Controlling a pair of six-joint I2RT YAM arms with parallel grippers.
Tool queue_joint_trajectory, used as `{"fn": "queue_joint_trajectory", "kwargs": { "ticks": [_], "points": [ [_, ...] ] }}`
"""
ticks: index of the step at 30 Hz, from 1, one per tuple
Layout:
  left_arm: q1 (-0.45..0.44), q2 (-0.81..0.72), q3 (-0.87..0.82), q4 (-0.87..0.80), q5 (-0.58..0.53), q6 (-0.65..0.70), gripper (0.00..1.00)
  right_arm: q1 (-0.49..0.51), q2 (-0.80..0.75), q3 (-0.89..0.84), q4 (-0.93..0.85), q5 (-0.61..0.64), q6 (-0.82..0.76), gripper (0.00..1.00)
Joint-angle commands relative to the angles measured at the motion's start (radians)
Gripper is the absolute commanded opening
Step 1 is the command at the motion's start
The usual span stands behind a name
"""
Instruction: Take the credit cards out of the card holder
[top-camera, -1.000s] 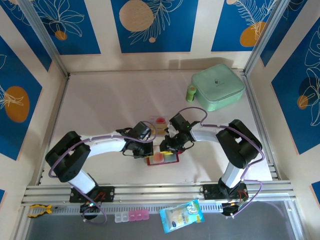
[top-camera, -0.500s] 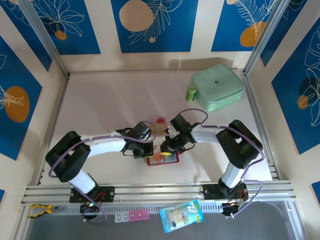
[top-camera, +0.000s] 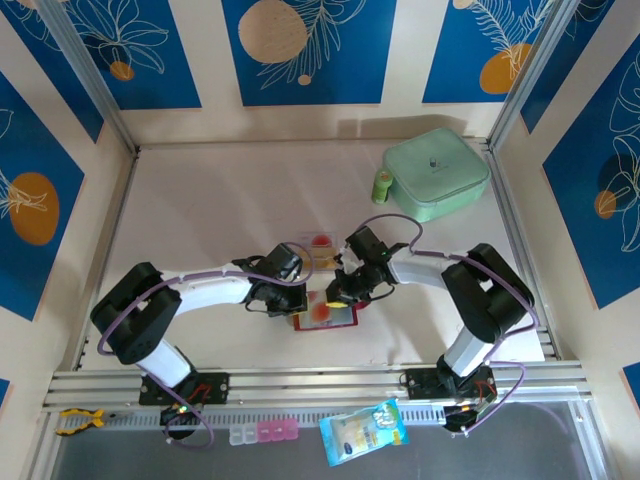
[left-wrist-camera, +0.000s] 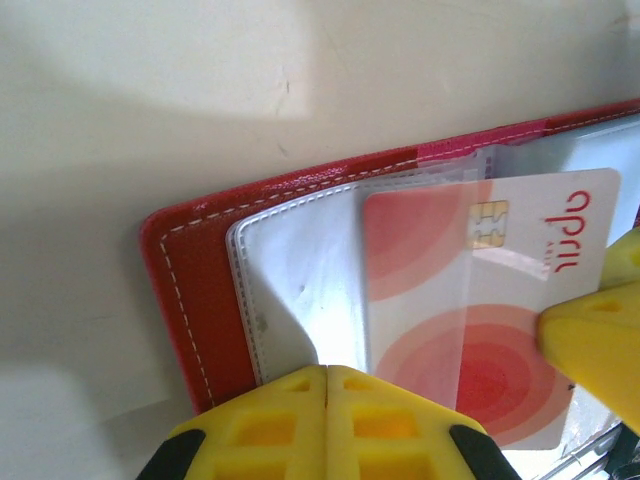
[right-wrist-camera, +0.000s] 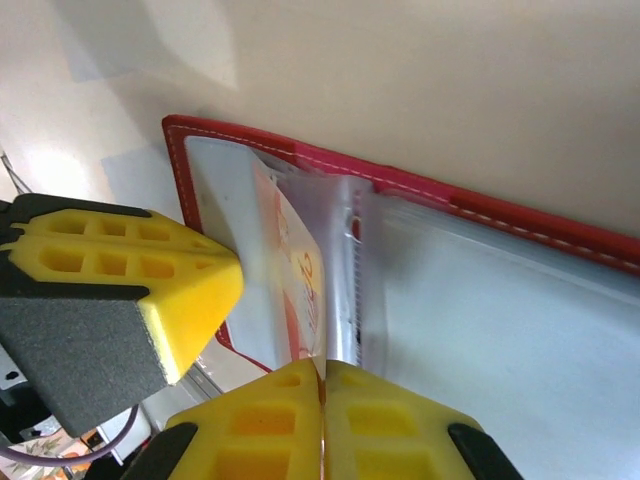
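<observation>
The card holder (left-wrist-camera: 190, 300) lies open on the table, red with greyish clear pockets, also seen from above (top-camera: 326, 317). A whitish credit card (left-wrist-camera: 470, 300) with red-pink circles sticks partly out of a pocket. My right gripper (right-wrist-camera: 323, 368) is shut on that card's edge (right-wrist-camera: 300, 290), which stands tilted up from the pocket. My left gripper (left-wrist-camera: 328, 375) is shut, pinching the clear pocket sleeve (left-wrist-camera: 300, 290) beside the card. From above the two grippers, left (top-camera: 296, 296) and right (top-camera: 338, 294), meet over the holder. A tan patch (top-camera: 320, 262) just behind them may be another card.
A mint-green square case (top-camera: 437, 175) stands at the back right with a small green bottle (top-camera: 382, 185) beside it. A clear sheet with a red spot (top-camera: 319, 241) lies behind the grippers. A blue packet (top-camera: 365, 430) and a pill box (top-camera: 262, 432) sit past the front rail.
My right gripper has closed onto the card's edge and its arm has shifted slightly to the right. The left gripper has stayed shut in place.
</observation>
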Motion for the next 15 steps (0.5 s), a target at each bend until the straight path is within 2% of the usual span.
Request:
{"fn": "queue_joint_trajectory", "kwargs": {
  "ticks": [1, 15],
  "points": [
    [-0.007, 0.010, -0.029, -0.039, -0.015, -0.012, 0.00, -0.022, -0.042, -0.009, -0.094, 0.046, -0.051, 0.07],
    [-0.006, -0.011, -0.015, -0.040, -0.021, -0.012, 0.00, -0.049, -0.097, 0.076, -0.242, 0.067, -0.151, 0.05]
  ]
}}
